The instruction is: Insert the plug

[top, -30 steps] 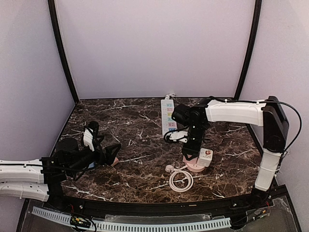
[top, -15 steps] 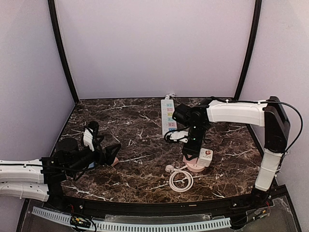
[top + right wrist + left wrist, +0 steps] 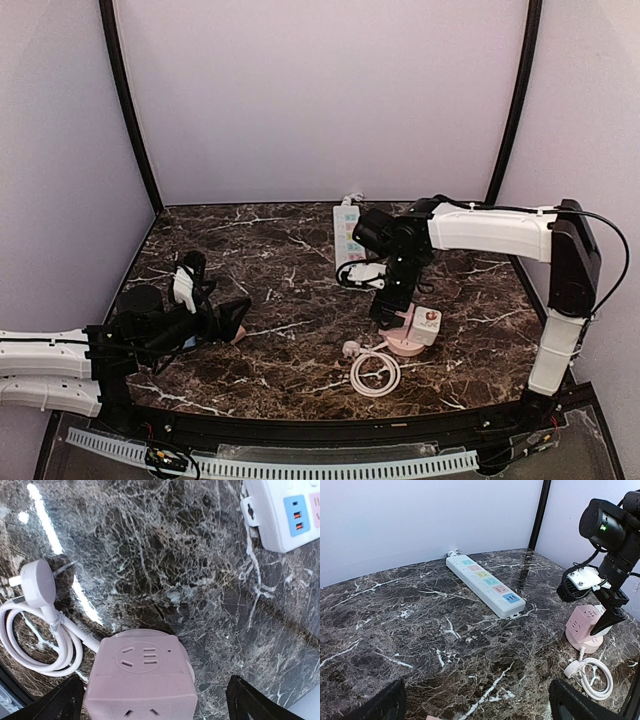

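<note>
The white plug (image 3: 37,582) lies flat on the marble, its white cable (image 3: 35,640) coiled beside it; from above, the plug (image 3: 351,349) is left of the pink cube socket (image 3: 412,332). My right gripper (image 3: 392,312) hangs just above that pink cube socket (image 3: 142,675), open, with one dark finger (image 3: 60,705) on each side and apart from it. The white power strip (image 3: 347,240) with coloured outlets lies farther back. My left gripper (image 3: 235,318) is held open and empty at the left, well above the table, facing the power strip (image 3: 485,582).
Dark marble table top (image 3: 280,270) inside an enclosure with pale walls and black corner posts (image 3: 130,110). The right arm (image 3: 612,555) stands over the pink cube (image 3: 585,625) in the left wrist view. A small pink bit (image 3: 238,338) shows under the left gripper.
My right gripper has opened wide, letting go of the pink cube socket, and lifted slightly up and left. The left arm has not moved.
</note>
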Robot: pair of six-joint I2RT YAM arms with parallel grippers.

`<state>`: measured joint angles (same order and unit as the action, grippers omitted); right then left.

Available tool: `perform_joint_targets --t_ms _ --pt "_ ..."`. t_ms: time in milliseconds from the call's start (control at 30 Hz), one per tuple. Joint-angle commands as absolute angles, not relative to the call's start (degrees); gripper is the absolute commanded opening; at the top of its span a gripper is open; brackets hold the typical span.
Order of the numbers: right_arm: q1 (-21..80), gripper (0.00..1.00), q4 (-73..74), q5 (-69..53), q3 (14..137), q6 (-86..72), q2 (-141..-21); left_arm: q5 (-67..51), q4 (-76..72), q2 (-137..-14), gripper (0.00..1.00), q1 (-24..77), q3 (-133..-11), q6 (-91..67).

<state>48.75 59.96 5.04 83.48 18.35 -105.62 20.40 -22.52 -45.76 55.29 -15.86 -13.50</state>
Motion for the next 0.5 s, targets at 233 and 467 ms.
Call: perform_joint_targets --t_ms 233,467 --pt "55.3 0.99 59.3 7.4 89.4 16.1 -102.0 20.4 -22.3 -45.9 1.00 55.2 -14.7 -13.0" --pt "61.2 0.99 46.3 12.3 84.6 11.9 -100.5 23.1 -20.3 -42.1 1.00 55.2 -13.7 -13.1"
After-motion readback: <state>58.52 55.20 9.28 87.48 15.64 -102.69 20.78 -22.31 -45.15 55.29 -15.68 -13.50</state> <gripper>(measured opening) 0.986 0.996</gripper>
